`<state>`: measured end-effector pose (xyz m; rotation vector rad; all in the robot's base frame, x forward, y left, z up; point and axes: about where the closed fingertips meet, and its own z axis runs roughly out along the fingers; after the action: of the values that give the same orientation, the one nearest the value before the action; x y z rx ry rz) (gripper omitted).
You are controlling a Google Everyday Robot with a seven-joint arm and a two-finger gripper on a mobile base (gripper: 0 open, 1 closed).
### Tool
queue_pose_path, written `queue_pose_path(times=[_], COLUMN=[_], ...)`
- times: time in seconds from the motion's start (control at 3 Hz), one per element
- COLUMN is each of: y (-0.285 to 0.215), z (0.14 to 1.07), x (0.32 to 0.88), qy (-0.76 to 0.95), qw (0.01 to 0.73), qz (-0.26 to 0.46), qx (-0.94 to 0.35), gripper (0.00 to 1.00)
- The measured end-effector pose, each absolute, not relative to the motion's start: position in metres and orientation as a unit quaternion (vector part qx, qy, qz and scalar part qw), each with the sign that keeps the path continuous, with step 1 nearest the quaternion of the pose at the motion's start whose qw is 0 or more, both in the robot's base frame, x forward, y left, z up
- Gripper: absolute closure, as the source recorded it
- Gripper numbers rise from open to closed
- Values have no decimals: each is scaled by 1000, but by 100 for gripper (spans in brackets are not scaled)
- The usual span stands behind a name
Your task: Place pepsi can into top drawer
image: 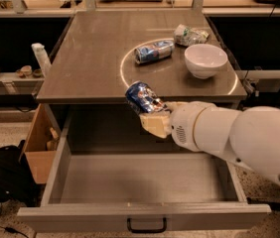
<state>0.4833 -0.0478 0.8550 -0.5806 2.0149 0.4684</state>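
Note:
The pepsi can (143,97) is dark blue with red and white marks. It is tilted, held in my gripper (152,115) at the front edge of the counter, above the back of the open top drawer (135,185). The gripper's cream fingers (155,124) are shut on the can's lower end. My white arm (229,135) comes in from the right over the drawer. The drawer is pulled out, its grey inside holds nothing, and a black handle (146,226) is on its front panel.
On the counter (90,58) lie a paler light-blue and silver can (154,51), a crumpled wrapper (189,34) and a white bowl (205,60). A cardboard box (38,145) and a black bag (3,180) sit on the floor to the left of the drawer.

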Motion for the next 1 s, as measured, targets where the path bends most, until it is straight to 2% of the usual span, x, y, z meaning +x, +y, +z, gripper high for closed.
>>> queue_pose_path(times=[1.0], y=[-64], z=[786], x=[467], qy=[839], qw=[473], qz=[191], qx=[-190], gripper=[100])
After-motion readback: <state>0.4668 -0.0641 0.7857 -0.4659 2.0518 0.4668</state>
